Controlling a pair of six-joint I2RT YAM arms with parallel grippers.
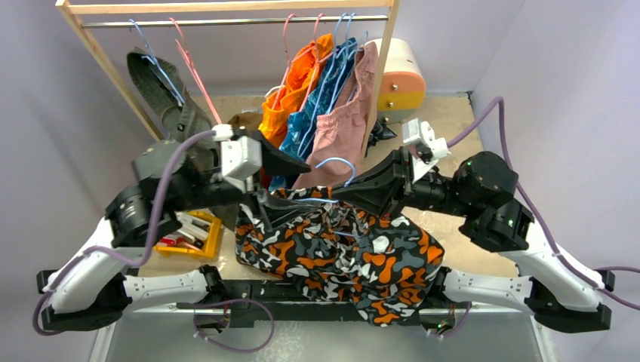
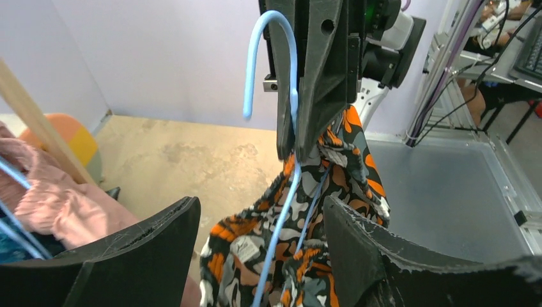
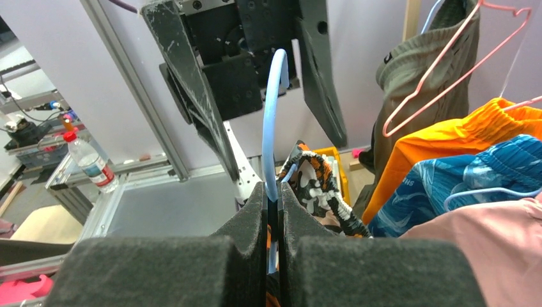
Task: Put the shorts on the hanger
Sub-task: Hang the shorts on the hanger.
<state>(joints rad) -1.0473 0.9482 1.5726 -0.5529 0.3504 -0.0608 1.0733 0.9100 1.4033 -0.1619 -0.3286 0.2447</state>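
Nearest me, two arms are reaching in from the near edge of the counter point(image 1: 453, 121). One pair of camouflage shorts point(image 1: 340, 256) is sagging between them, its lower folds hanging over the black bar between the arm bases. The top of the shorts is bunching up under the right hand point(image 1: 347, 192), around the wire of one light-blue hanger point(image 2: 250, 70).

That right hand is pinching the hanger's neck tight between its two fingers. The hook is sticking up free above it and the wire is running down into the cloth. The left hand point(image 1: 275, 185) is facing it with its two fingers standing wide, one on each side of hanger and shorts, gripping nothing.

Off to the left, one yellow tray point(image 1: 189, 234) is sitting on the counter with small items in it.

Further back, one wooden rack point(image 1: 98, 56) with a metal rail is carrying four garments. One olive piece point(image 1: 147, 83) is hanging at the left. Orange shorts point(image 1: 298, 83), blue patterned shorts point(image 1: 306, 128) and dusty-pink shorts point(image 1: 343, 128) are crowding together at the right. One bare pink-red hanger point(image 1: 195, 72) is dangling beside the olive piece. The hangers in the right cluster are overlapping too much for me to count.

Behind the rack, one round cream, orange and yellow object point(image 1: 404, 75) is standing.
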